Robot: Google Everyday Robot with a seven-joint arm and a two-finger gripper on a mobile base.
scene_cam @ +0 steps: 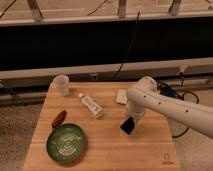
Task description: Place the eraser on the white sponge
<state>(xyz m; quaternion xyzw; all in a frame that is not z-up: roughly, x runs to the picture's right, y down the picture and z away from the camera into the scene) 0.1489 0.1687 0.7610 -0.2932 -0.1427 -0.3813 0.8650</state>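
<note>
We see a wooden table with the robot's white arm reaching in from the right. Its gripper is clamped tight on the tilted black eraser, near the white sponge but not touching it.

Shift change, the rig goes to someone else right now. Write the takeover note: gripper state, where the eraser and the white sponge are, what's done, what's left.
Gripper: shut on the eraser, near the middle of the wooden table; the arm reaches in from the right.
Eraser: tilted in the grip, on the camera side of the white sponge, apart from it.
White sponge: on the table toward the back edge, beside the arm, nothing on it.
Done: eraser is grasped.
Left: carry it over the sponge, set it on top, release.
Nearby: a white bottle lies left of the eraser.
</note>
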